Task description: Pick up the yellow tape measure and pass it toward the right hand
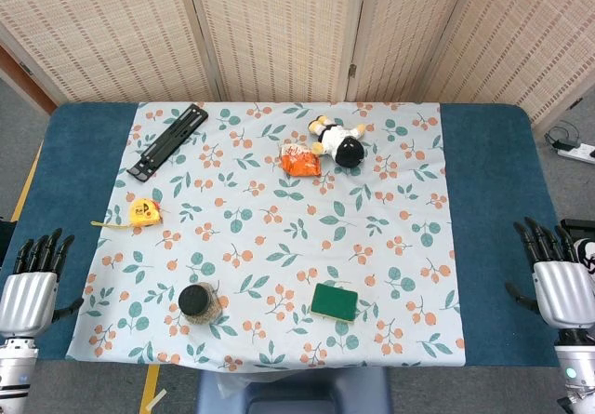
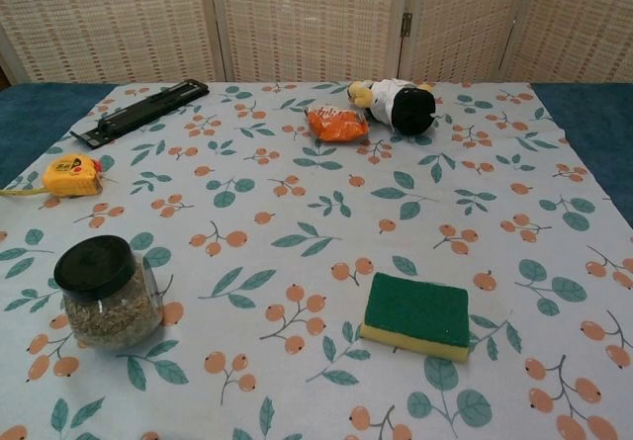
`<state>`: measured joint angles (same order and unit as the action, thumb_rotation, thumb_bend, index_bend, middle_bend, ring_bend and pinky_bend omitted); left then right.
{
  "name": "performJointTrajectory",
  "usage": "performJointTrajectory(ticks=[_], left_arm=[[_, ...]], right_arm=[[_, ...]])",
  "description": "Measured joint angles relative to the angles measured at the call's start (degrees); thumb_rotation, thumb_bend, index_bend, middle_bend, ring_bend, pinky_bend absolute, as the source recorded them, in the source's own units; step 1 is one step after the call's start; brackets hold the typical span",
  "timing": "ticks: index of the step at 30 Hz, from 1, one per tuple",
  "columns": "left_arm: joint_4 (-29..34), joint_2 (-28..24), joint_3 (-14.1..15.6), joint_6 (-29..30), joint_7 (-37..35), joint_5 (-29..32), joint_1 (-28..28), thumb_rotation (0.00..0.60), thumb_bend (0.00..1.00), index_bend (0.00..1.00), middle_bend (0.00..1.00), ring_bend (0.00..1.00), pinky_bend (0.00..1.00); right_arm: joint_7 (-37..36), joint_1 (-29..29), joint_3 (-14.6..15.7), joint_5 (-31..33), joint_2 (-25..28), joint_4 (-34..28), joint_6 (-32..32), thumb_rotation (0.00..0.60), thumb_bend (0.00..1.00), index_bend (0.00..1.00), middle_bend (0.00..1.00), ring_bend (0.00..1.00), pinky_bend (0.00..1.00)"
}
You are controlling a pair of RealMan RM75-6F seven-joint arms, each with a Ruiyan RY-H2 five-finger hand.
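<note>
Writing on yellow tape measure [image 2: 71, 176] and orange packet [image 2: 336, 124] is illegible

The cloth [image 2: 297, 262] is matt printed fabric. The jar [image 2: 107, 294] is clear and glossy with a matt black lid. The sponge [image 2: 415, 315] looks rough; the hands' [image 1: 28, 298] backs are smooth silver metal.

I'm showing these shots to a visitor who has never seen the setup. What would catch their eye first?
Probably the floral tablecloth covering the blue table, with the plush toy and the orange packet beside it at the far middle. Next, the yellow tape measure near the cloth's left edge, the black-lidded jar and the green sponge at the front. The left hand and right hand wait at the sides, holding nothing.
</note>
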<state>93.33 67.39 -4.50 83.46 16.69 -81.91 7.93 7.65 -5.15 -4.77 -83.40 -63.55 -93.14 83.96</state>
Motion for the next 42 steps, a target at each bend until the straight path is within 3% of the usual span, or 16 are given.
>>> performJointTrajectory(ticks=[21, 32, 42], left_arm=[[0.7, -0.6, -0.6, -1.1, -1.7, -0.4, 1.4, 0.600, 0.14, 0.04, 0.00, 0.00, 0.00], [-3.0, 0.5, -4.9, -12.7, -7.0, 1.8, 10.8, 0.600, 0.15, 0.10, 0.03, 0.06, 0.00], [-16.7, 7.1, -8.6, -28.2, -10.0, 9.7, 22.0, 0.600, 0.15, 0.10, 0.04, 0.07, 0.00]], right_arm=[[-2.4, 0.7, -0.5, -0.4, 0.1, 1.2, 1.9, 0.600, 0.26, 0.01, 0.09, 0.11, 0.00], [-1.9, -0.1, -1.4, -1.1, 1.9, 0.1, 2.0, 0.600, 0.26, 0.02, 0.09, 0.12, 0.00], [-2.3, 0.1, -1.5, -1.3, 2.6, -0.2, 2.6, 0.600, 0.26, 0.02, 0.09, 0.12, 0.00]])
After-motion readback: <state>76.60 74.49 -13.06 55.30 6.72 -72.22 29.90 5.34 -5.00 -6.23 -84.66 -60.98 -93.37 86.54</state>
